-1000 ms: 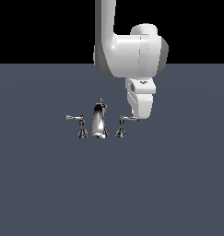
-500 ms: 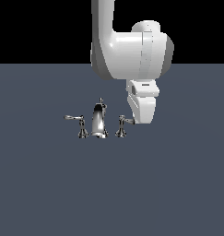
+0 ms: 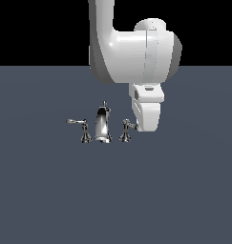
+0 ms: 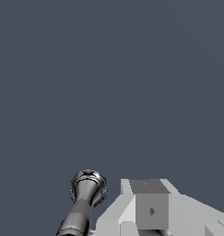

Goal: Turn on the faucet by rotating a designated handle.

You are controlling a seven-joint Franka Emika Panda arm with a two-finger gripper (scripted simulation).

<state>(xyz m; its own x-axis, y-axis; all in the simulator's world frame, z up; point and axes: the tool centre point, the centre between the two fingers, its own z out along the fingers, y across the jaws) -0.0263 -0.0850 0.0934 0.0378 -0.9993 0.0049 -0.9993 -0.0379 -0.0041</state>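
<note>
The chrome faucet (image 3: 103, 125) stands mid-floor, a tall curved spout with a top knob between two low lever handles. The handle (image 3: 126, 130) is on the exterior view's right, and its short arm points toward my gripper (image 3: 145, 127). The twin handle (image 3: 82, 128) on the exterior view's left has its arm pointing away from the spout. My gripper hangs pointing down right beside the handle's arm tip, touching it or nearly so. In the wrist view the handle (image 4: 87, 188) lies next to my gripper (image 4: 150, 205). The fingers show no gap and hold nothing.
The faucet stands on a plain dark grey-blue floor (image 3: 174, 190). My bulky white arm (image 3: 131, 52) rises above and behind the gripper, over the exterior view's right side of the faucet.
My arm has come lower and closer to the camera. The gripper has pressed in toward the handle, whose arm now looks shorter, as if swung round a little.
</note>
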